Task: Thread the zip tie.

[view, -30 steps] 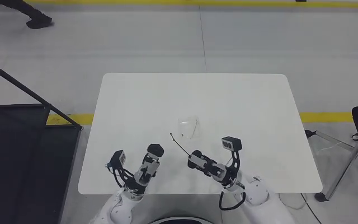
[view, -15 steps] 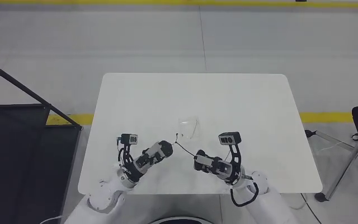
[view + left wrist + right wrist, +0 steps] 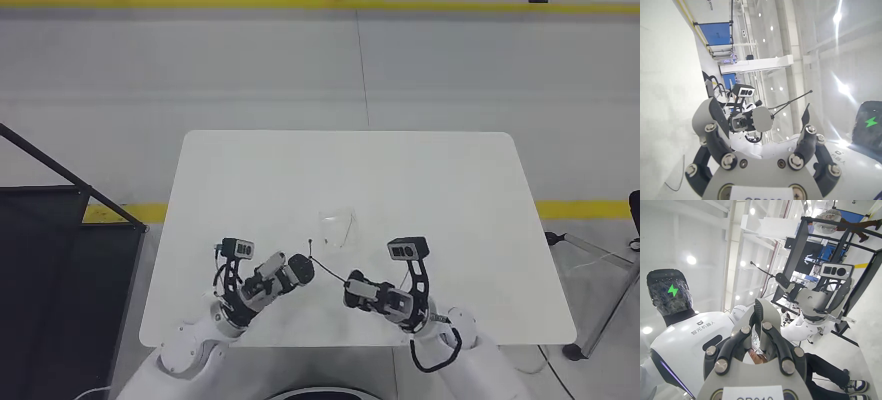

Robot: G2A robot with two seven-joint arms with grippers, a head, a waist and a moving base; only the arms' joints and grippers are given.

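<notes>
R gripper (image 3: 758, 303) clamps zip tie (image 3: 789, 102); L gripper (image 3: 302, 267) wide.

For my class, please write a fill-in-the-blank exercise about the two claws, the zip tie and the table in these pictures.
1. The right claw is shut on a thin ___ plastic zip tie.
2. The left claw holds nothing; its fingers stand ___.
3. A small clear plastic object lies on the ___ rectangular table.
Missing words: black; open; white.
</notes>
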